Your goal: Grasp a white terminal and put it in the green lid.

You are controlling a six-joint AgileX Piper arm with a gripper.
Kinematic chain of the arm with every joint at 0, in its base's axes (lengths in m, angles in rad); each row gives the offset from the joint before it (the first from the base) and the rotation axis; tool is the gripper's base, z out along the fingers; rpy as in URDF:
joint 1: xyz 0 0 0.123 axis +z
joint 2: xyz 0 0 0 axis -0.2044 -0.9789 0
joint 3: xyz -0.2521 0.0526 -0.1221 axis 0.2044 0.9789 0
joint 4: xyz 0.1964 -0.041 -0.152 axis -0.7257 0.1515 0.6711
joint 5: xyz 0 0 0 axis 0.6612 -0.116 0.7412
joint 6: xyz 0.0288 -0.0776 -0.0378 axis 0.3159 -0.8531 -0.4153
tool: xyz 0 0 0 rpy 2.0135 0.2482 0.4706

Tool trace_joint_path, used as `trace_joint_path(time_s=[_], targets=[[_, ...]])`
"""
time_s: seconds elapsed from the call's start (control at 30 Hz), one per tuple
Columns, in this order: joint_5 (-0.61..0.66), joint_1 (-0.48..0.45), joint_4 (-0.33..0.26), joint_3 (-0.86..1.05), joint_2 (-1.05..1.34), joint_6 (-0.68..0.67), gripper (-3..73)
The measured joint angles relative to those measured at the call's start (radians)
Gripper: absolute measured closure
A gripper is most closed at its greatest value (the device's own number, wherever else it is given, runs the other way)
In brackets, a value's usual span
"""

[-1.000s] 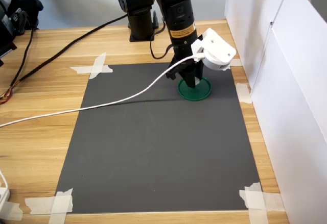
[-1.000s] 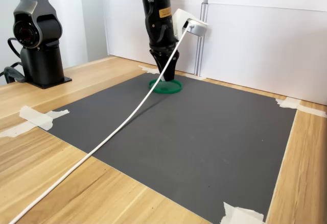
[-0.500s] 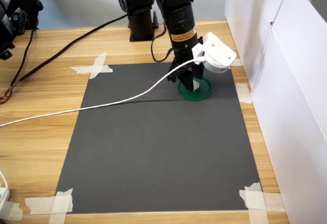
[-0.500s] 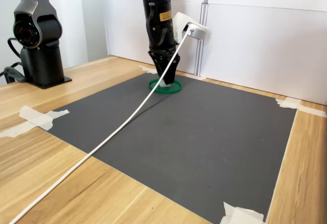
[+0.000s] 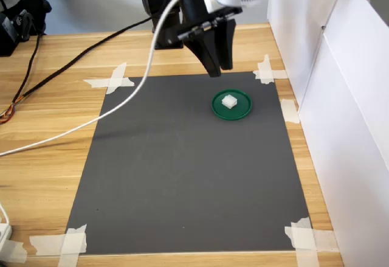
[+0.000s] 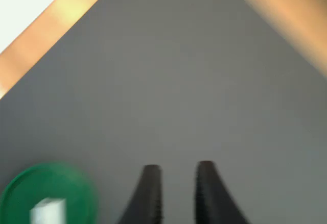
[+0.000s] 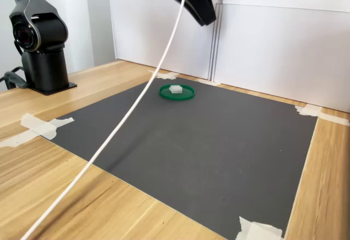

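The white terminal [image 5: 229, 101] lies inside the green lid [image 5: 241, 110] on the far part of the black mat, toward the first exterior view's right. In the second exterior view the terminal [image 7: 175, 89] sits near the middle of the lid [image 7: 163, 93]. My gripper [image 5: 219, 70] hangs well above the mat, behind the lid and apart from it, open with nothing between its fingers. The wrist view shows my gripper [image 6: 177, 170] as two dark fingers with a gap, and the lid [image 6: 28, 185] with the terminal [image 6: 48, 209] off to one side.
A white cable [image 5: 121, 106] trails from the wrist across the mat [image 5: 182, 169] to the first exterior view's left. White panels [image 5: 340, 97] wall the first exterior view's right side. The arm base [image 5: 164, 17] stands behind the mat. Tape strips [image 5: 112, 79] hold the mat's corners.
The gripper has let go of the terminal, left it in the lid, and risen high above it. The cable has lifted with the arm.
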Motion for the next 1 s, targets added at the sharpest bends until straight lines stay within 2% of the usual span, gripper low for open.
trace_joint_path(time_s=[0.07, 0.2, 0.4, 0.5, 0.6, 0.67, 0.77, 1.0], targets=[[0.003, -0.036, 0.0, -0.038, 0.025, -0.003, 64.2], [-0.037, -0.103, -0.003, -0.063, 0.089, 0.027, 70.5], [-0.175, -0.149, 0.007, -0.003, 0.283, 0.268, 71.5], [-0.225, -0.15, 0.049, 0.12, 0.43, 0.44, 71.6], [-0.235, -0.152, 0.112, 0.273, 0.567, 0.542, 71.5], [-0.242, -0.152, 0.151, 0.36, 0.646, 0.558, 71.5], [-0.258, -0.152, 0.174, 0.483, 0.766, 0.561, 71.6], [-0.286, -0.158, 0.15, 0.75, 0.976, 0.595, 71.6]])
